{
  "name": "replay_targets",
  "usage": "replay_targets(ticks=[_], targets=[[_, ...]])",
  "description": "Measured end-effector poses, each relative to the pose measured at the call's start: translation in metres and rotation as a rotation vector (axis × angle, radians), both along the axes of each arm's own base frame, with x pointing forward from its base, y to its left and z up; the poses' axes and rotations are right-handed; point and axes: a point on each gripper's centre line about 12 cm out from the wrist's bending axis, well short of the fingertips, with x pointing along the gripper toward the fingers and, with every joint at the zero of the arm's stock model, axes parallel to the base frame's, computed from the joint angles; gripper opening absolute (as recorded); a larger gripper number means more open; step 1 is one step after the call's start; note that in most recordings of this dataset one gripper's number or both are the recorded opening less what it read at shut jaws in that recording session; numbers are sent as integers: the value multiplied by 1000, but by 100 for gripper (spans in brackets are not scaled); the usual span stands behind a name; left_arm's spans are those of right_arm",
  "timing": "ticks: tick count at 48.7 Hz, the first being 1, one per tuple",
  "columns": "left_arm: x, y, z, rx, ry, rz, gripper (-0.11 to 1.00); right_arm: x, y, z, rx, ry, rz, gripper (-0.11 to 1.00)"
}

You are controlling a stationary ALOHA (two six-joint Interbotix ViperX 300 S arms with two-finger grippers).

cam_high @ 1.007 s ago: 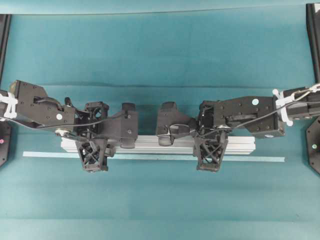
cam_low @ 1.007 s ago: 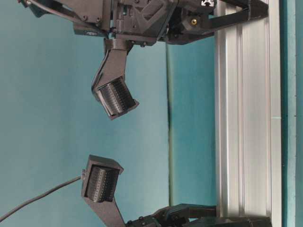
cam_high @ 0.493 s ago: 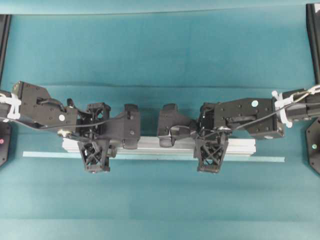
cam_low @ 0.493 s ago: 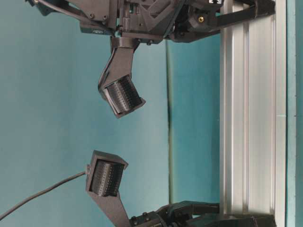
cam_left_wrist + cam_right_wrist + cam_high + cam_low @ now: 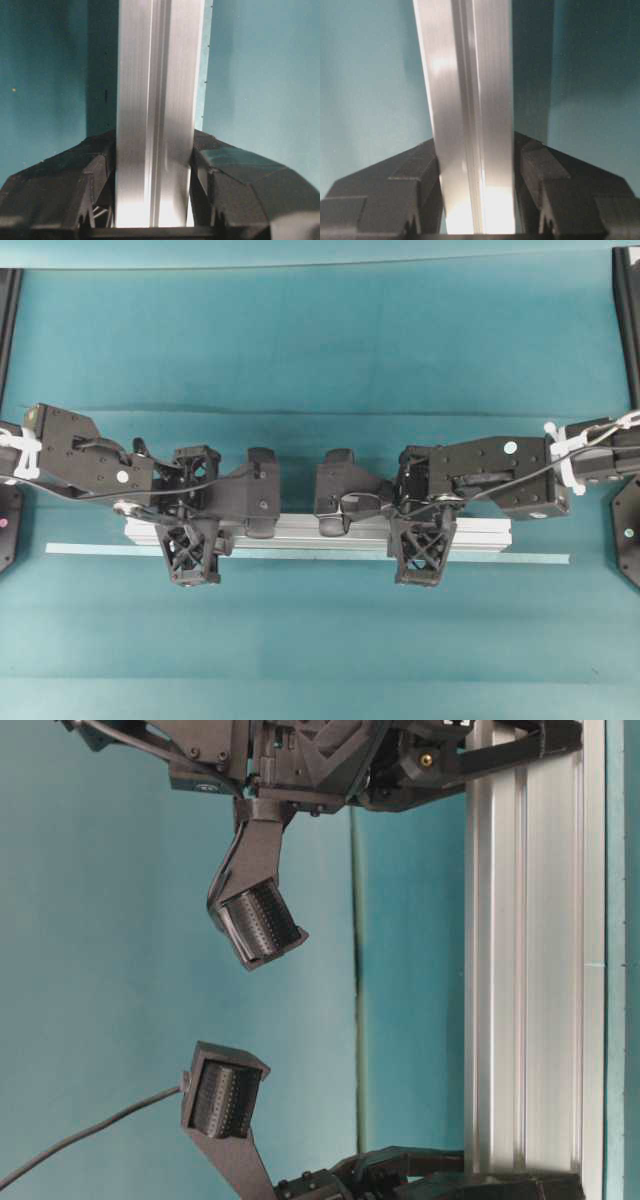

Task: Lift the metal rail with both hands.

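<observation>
Both my claws clamp the metal rail (image 5: 310, 531), which lies left-to-right across the overhead frame's middle: left gripper (image 5: 193, 537) near its left end, right gripper (image 5: 423, 535) toward its right, so lifting must stay level.

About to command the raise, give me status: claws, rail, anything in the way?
Left claw and right claw both shut on the metal rail. Rail level between them. Tape strip lies alongside, nothing blocking.
</observation>
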Motion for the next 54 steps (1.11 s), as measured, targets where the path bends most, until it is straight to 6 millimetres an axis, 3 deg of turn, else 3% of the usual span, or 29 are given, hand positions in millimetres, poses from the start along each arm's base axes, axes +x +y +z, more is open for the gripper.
replay_targets(ticks=[9, 16, 20, 25, 32, 36, 48, 54], targets=[[0, 0, 0, -2, -2, 2, 36, -1, -1, -1, 0, 2, -2, 46], [0, -1, 0, -2, -9, 1, 36, -2, -1, -2, 1, -1, -8, 84], [1, -1, 1, -1, -18, -1, 36, -2, -1, -1, 0, -3, -8, 96], [0, -1, 0, -2, -18, 1, 40, -2, 0, -1, -1, -4, -6, 95], [-2, 0, -1, -7, -12, 15, 82, -2, 0, -2, -1, -3, -4, 94], [-3, 0, -1, -3, -12, 6, 97, -2, 0, -1, -1, -4, -4, 95], [-4, 0, -1, -2, -14, 0, 99, -2, 0, -1, -2, -4, -3, 95], [-5, -2, 10, 0, -28, -8, 99, -2, 0, 3, -3, -19, -7, 95]])
